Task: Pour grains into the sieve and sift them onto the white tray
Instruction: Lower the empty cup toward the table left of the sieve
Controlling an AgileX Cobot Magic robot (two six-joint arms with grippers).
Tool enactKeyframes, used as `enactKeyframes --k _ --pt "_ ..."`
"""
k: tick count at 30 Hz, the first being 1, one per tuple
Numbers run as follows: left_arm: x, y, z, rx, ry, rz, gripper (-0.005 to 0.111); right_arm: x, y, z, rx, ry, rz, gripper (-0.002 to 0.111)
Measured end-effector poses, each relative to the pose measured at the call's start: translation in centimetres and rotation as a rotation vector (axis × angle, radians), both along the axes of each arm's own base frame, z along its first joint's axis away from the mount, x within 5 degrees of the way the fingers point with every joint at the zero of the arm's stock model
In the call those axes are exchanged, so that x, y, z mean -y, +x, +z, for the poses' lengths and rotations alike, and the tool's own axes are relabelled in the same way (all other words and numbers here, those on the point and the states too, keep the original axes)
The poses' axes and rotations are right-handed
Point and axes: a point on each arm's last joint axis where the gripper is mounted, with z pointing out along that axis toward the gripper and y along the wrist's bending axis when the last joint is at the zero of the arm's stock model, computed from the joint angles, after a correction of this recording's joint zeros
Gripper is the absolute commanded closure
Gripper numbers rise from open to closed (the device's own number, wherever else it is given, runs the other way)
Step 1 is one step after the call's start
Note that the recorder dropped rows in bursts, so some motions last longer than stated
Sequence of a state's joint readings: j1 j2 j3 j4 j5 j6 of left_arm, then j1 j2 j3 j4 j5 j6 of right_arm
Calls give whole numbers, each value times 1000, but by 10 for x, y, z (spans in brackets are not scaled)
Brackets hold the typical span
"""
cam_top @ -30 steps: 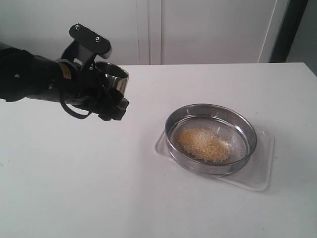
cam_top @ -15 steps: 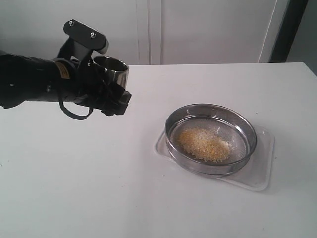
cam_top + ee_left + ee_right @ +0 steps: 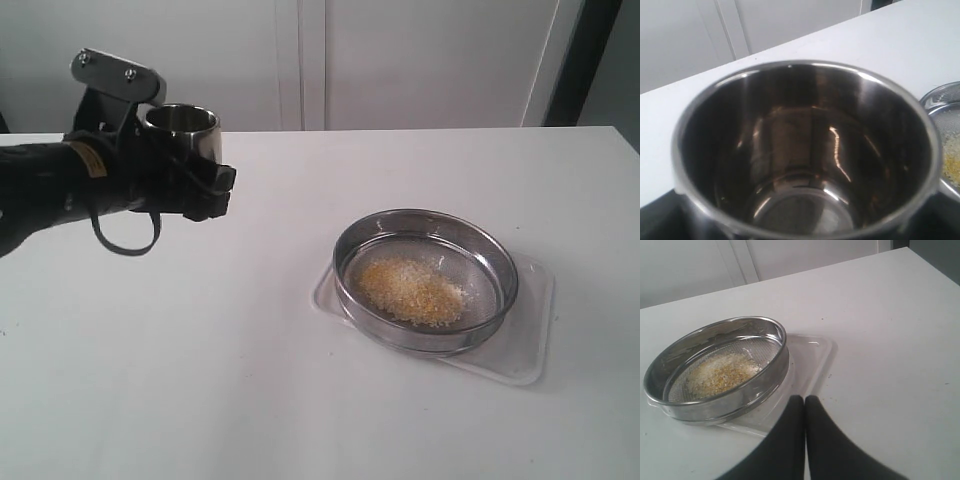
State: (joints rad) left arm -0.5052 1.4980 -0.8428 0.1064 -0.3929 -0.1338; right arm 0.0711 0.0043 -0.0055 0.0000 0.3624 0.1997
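Observation:
The sieve [image 3: 497, 305] rests on the white tray [image 3: 527, 345] right of the table's middle. A heap of yellow and pale grains [image 3: 412, 290] lies on its mesh. Far to the left, above the table, my left gripper [image 3: 205, 187] is shut on a small steel cup [image 3: 182, 125], which stands upright. The left wrist view looks into the cup [image 3: 805, 150]; its inside is bare metal. In the right wrist view my right gripper [image 3: 805, 399] is shut and holds nothing, just short of the tray [image 3: 812, 360] and the sieve [image 3: 760, 385].
A white table [image 3: 300, 400] carries everything, with a pale wall and cabinet panels behind it. The sieve's rim [image 3: 942, 97] shows at the edge of the left wrist view. The right arm is outside the exterior view.
My left arm has drawn back to the left, away from the sieve, and the cup has turned from tilted to upright. Sieve, tray and grains have not moved.

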Motion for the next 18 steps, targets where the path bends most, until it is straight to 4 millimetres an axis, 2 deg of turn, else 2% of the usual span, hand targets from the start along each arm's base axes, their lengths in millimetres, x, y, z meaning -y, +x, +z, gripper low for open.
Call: enactKeyframes --k 6,18 --pt "-3 -5 -17 61 -35 -9 107 0 0 0 0 0 0 108" --pt "8 7 -61 53 7 -63 107 0 0 0 0 0 0 108"
